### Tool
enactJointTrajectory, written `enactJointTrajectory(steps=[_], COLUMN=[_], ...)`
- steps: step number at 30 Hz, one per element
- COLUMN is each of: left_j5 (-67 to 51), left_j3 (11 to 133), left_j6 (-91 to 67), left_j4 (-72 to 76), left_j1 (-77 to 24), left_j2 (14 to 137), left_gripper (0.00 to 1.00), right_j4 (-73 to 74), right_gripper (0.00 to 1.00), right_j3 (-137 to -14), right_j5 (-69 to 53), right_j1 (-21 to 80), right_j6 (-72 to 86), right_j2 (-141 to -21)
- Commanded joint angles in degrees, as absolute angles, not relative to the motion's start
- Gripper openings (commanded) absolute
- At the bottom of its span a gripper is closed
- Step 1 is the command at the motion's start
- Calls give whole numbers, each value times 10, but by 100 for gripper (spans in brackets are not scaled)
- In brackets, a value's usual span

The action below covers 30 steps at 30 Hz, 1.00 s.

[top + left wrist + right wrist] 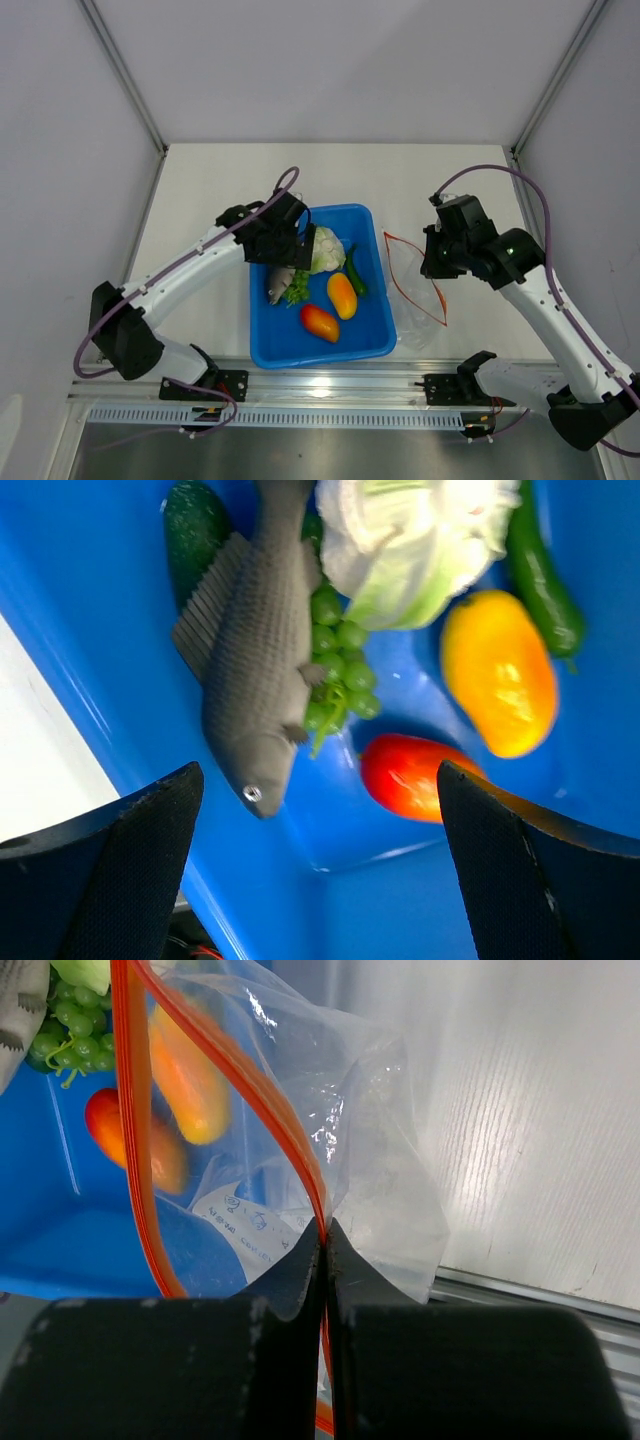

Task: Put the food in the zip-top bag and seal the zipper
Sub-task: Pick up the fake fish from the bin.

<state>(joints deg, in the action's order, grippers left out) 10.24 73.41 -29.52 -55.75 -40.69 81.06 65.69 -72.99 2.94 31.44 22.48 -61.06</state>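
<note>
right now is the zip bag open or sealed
Open. The zipper strips stand apart in a loop at the bag mouth; the right gripper pinches one edge.

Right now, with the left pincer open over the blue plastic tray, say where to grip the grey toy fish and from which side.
Take the grey toy fish just behind its head, coming straight down with the left pincer, fingers across back and belly. It lies flat on its side; there the body is broad, with the green grape bunch right against its belly.

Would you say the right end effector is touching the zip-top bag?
Touching: right wrist view shows the right end effector shut on the zip-top bag at its zipper.
</note>
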Motion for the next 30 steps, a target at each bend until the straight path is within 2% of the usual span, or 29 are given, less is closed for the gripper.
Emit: enactJointTrajectory(steps=[1, 7, 22, 30], left_j5=[90, 58, 111, 92], left_j3=[721, 729, 813, 795], left_j6=[-237, -202, -174, -171], left_j4=[-527, -483, -502, -490], left_j1=[-371, -337, -316, -310], left_j2=[835, 888, 1041, 1035], left_gripper=[98, 97, 99, 99], right_j4=[641, 642, 640, 632], right_gripper=[0, 0, 0, 0], right_j3=[-731, -729, -731, -724], right_j5=[29, 32, 26, 13], right_j1=[316, 316, 316, 311], right_j6=[239, 236, 230, 223], right_j2=[-605, -609, -616, -622])
